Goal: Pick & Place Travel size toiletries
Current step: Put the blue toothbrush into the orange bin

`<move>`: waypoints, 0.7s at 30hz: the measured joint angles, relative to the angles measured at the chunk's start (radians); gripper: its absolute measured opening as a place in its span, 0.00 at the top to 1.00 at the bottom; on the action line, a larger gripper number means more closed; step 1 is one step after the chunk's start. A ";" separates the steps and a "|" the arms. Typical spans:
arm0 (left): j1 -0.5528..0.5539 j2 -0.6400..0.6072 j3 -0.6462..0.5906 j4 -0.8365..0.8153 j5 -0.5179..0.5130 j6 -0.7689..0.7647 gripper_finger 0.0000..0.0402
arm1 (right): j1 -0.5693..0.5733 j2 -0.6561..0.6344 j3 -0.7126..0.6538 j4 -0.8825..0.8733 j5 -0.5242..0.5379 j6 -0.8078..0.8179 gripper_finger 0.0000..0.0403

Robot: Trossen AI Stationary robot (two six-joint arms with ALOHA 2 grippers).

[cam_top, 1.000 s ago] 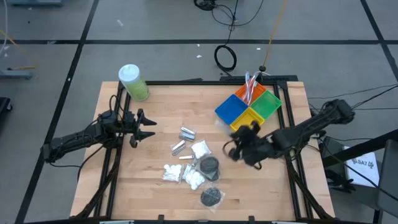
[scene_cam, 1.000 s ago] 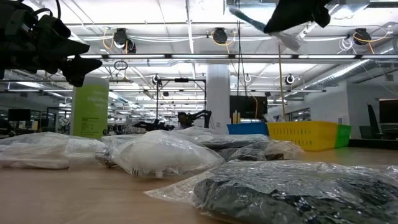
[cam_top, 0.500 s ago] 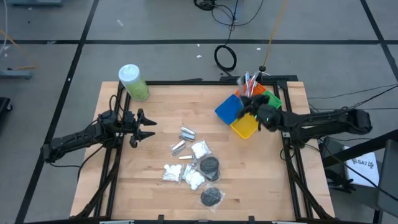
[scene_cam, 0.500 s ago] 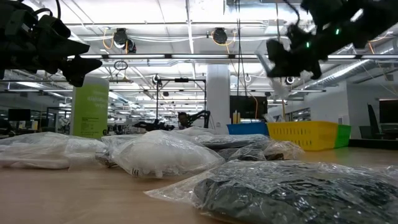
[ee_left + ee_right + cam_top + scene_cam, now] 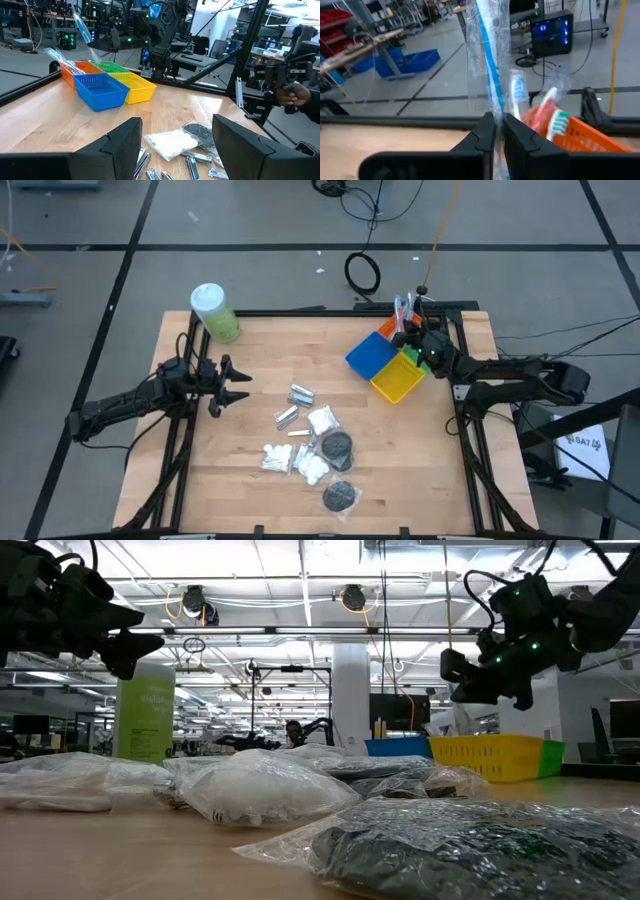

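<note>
My right gripper is over the orange bin at the table's far right, shut on a thin blue-white toothbrush in a clear wrapper. Other toothbrushes stand in that bin. On the table's middle lie silver nail clippers, clear bags of cotton balls and black discs. My left gripper waits open above the table's left part, apart from the pile; its fingers stand wide. My right gripper pinches the wrapped toothbrush between its two fingers, on the handle through the clear wrapper. The toothbrush runs on past the fingertips and is lifted clear, above the orange bin. What lies behind the fingers is hidden by them.
Blue, yellow and green bins adjoin the orange one. A big green bottle with a white cap stands at the far left corner. Bare wood lies along the near edge and between pile and bins. A person's hand shows beyond the table.
My right gripper has travelled from above the table's right middle, beside the pile, toward the far edge and now hangs over the bins, still shut on the toothbrush, which went with it. The arm has swung and straightened along the right side.
</note>
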 joint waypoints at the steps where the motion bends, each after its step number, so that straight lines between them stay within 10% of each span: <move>1: 0.000 0.000 0.000 0.000 0.000 0.000 0.40 | -0.005 0.017 0.000 0.021 -0.002 0.002 0.97; 21: 0.000 0.000 0.000 0.000 0.000 0.000 0.40 | -0.048 0.244 0.000 0.232 0.026 0.072 0.82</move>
